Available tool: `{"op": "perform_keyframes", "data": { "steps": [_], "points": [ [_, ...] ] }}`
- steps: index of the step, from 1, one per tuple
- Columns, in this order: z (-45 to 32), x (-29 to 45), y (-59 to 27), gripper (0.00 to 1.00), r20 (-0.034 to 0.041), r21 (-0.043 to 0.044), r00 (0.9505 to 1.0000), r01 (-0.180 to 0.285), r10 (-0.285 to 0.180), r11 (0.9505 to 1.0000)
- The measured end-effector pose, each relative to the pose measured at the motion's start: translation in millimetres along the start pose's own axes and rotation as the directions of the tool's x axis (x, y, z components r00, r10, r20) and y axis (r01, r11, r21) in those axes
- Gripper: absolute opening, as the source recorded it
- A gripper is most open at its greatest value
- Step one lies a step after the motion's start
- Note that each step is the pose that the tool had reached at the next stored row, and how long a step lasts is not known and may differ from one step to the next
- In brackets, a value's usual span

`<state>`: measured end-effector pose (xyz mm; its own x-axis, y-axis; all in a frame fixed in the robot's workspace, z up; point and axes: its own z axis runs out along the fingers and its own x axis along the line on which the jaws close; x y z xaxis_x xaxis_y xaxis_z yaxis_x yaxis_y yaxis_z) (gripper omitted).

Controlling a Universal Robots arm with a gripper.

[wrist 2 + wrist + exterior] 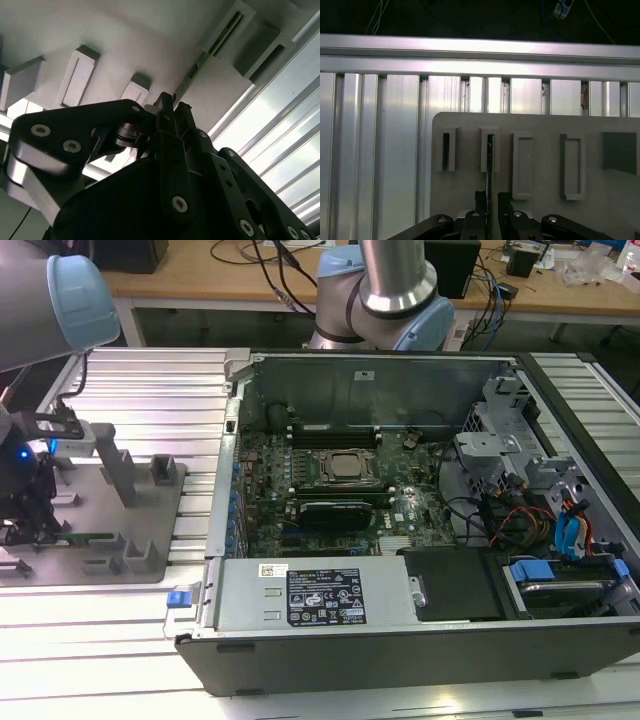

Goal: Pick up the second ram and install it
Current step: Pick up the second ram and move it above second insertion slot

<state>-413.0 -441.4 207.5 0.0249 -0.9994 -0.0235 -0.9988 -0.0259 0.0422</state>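
My jaws are drawn narrow on the near end of the second ram (490, 162), one on each face of the thin green stick. It stands on edge on the grey fixture plate (540, 125), its far end seated in the slot of a grey block (484, 150). In the second wrist view the second ram (199, 68) runs straight out from my fingertips (166, 107) to that slotted block, with more grey blocks (77, 75) standing beside it on the plate. In the exterior view I hang low over the plate at the exterior view's left, where the second ram (92, 537) lies level near the plate's front edge, and my arm (70, 285) reaches in from above. The plate rests on the ribbed aluminium bench (150, 390). Well apart, toward the exterior view's right, the open computer case (400, 645) lies on its side, its motherboard (290, 455) facing up with the processor socket (350, 468) near the middle.
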Motion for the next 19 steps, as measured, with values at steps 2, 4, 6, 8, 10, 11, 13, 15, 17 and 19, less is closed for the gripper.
{"op": "perform_keyframes", "data": {
  "steps": [2, 4, 6, 8, 10, 11, 13, 15, 17, 19],
  "points": [
    [0.1, 0.0, 0.0, 0.22, -0.0002, -0.0002, 1.0000, 0.000, 0.000, 1.0000],
    [1.2, 0.0, -0.1, 0.22, 0.0000, 0.0000, 1.0000, 0.000, 0.000, 1.0000],
    [1.6, -0.4, -0.1, 0.22, 0.0002, 0.0003, 1.0000, 0.000, 0.000, 1.0000],
    [1.4, -0.6, -0.1, 0.22, 0.0000, 0.0000, 1.0000, 0.000, 0.000, 1.0000],
    [1.1, -0.8, -0.1, 0.22, 0.0000, 0.0000, 1.0000, 0.000, 0.000, 1.0000],
    [-0.3, -0.8, -0.1, 0.22, 0.0001, 0.0002, 1.0000, 0.000, 0.000, 1.0000],
    [-0.4, -0.8, 0.0, 0.22, 0.0000, 0.0001, 1.0000, 0.000, 0.000, 1.0000],
    [-0.5, -0.8, 0.0, 0.20, 0.0000, 0.0001, 1.0000, 0.000, 0.000, 1.0000],
    [-0.6, -0.8, 0.0, 0.11, 0.0000, 0.0000, 1.0000, 0.000, 0.000, 1.0000],
    [-0.7, -0.8, 0.0, 0.09, 0.0000, 0.0001, 1.0000, 0.000, 0.000, 1.0000]
  ]
}}
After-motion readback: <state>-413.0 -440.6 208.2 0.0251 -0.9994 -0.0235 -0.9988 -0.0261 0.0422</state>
